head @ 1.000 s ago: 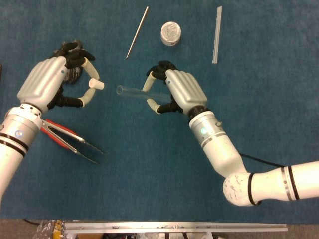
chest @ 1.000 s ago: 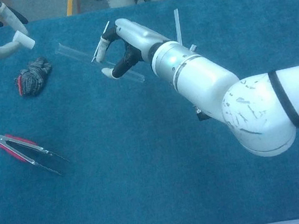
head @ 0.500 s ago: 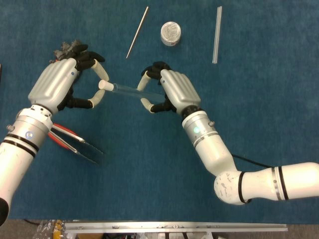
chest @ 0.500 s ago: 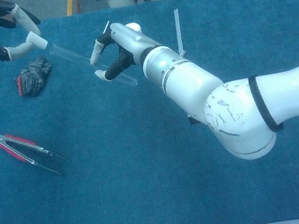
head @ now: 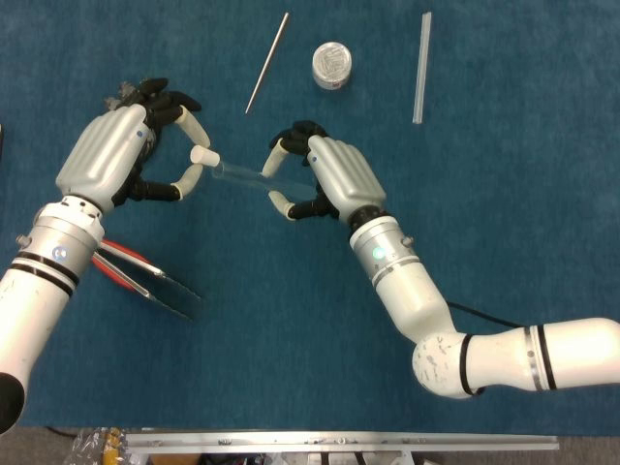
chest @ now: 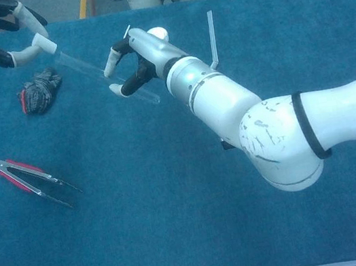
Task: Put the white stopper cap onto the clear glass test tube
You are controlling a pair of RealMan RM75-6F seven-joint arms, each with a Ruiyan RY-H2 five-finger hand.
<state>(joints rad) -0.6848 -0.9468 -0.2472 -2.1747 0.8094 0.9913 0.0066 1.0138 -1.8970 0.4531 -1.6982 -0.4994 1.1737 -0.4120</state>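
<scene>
- The left hand (head: 111, 160) pinches the white stopper cap (head: 203, 156) between fingertips, above the blue desk (head: 320, 320); in the chest view this hand is cut off at the top left edge, and only its fingers, part of the palm and the cap show.
- The right hand (head: 334, 179) grasps the clear glass test tube (head: 254, 175), which is tilted; its higher, open end points to 9 o'clock and meets the cap. Whether the cap is seated in the mouth cannot be told.
- The tube's far end is hidden inside the right hand in the head view; the glass is faint against the desk.
- A dark crumpled cloth (chest: 39, 90) lies partly hidden behind the left hand in the head view.
- Red-handled tongs (head: 145, 281) lie at 6 o'clock from the left hand.
- A thin rod (head: 266, 62), a round metal lid (head: 332, 65) and a clear strip (head: 421, 66) lie at 12 o'clock; the lid's markings are too small to read.
</scene>
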